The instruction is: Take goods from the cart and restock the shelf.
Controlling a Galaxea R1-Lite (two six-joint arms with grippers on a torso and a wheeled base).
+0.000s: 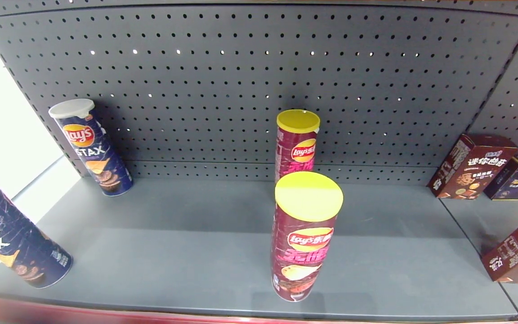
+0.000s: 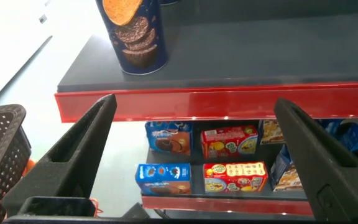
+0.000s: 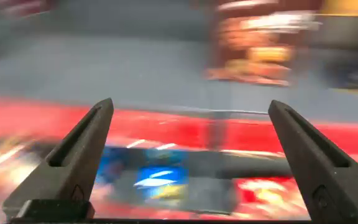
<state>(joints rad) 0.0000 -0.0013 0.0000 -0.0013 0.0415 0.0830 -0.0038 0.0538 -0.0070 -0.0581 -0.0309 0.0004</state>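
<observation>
Handling, judged: the chip canisters are light, stiff card tubes with a glossy, slippery wall. They stand tall on a narrow base and tip easily, and their contents are fragile. The take-hold point is across the body at mid-height. The snap-on lid should not be gripped, and the squeeze should be moderate.

Appearance: the front maroon canister [image 1: 304,243] has a flat yellow lid [image 1: 308,196] and a yellow and red label panel. The rear maroon canister [image 1: 296,153] matches it. Both blue canisters carry pale lids and dark marbled print.

Location on the grey shelf deck [image 1: 187,234], head view:
- The front maroon canister stands upright at 6 o'clock, near the front edge.
- The rear maroon canister is directly at its 12 o'clock, close to the pegboard [image 1: 241,67].
- The rear blue canister [image 1: 95,153] is at 10 o'clock.
- The front blue canister [image 1: 16,238] is at 8 o'clock, by the deck's front corner.
- Brown cookie boxes [image 1: 470,166] sit at 3 o'clock.

Tools: the left gripper [image 2: 194,102] has its jaws spread wide and holds nothing. It faces the red shelf edge [image 2: 229,102], with a black mesh basket [image 2: 2,149] beside it. The right gripper [image 3: 190,104] is likewise wide apart and empty.

Progress, judged: four canisters are placed and no item is in hand
</observation>
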